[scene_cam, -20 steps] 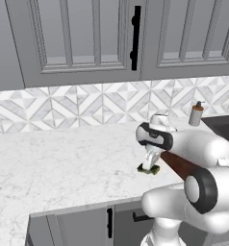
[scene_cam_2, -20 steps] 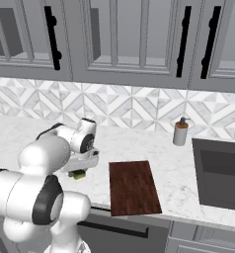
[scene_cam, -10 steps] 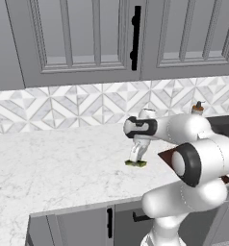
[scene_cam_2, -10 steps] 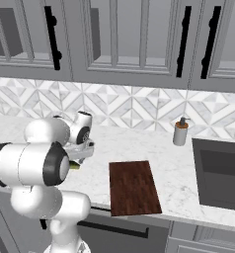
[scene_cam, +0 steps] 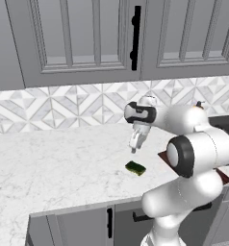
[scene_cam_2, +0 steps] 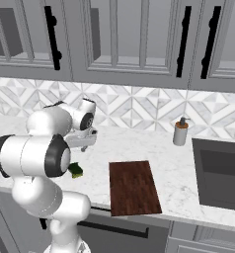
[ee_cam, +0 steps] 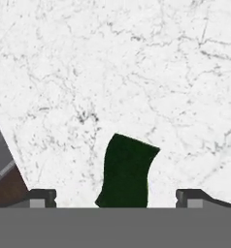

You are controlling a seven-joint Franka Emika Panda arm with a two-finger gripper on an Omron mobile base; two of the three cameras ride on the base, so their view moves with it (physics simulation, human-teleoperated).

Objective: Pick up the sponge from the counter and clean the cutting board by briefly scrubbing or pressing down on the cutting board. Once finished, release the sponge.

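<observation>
White marble counter (scene_cam: 54, 163) spans the scene; dark reddish-brown cutting board (scene_cam_2: 133, 187) lies flat near its front edge, well apart from the sponge. Sponge (scene_cam: 135, 168) sits on counter, green side up; gripper (scene_cam: 135, 147) hovers just above it, fingers spread wide, holding nothing.

Sponge (scene_cam: 135, 168) on counter (scene_cam: 58, 158), left of cutting board (scene_cam_2: 133, 187)
</observation>
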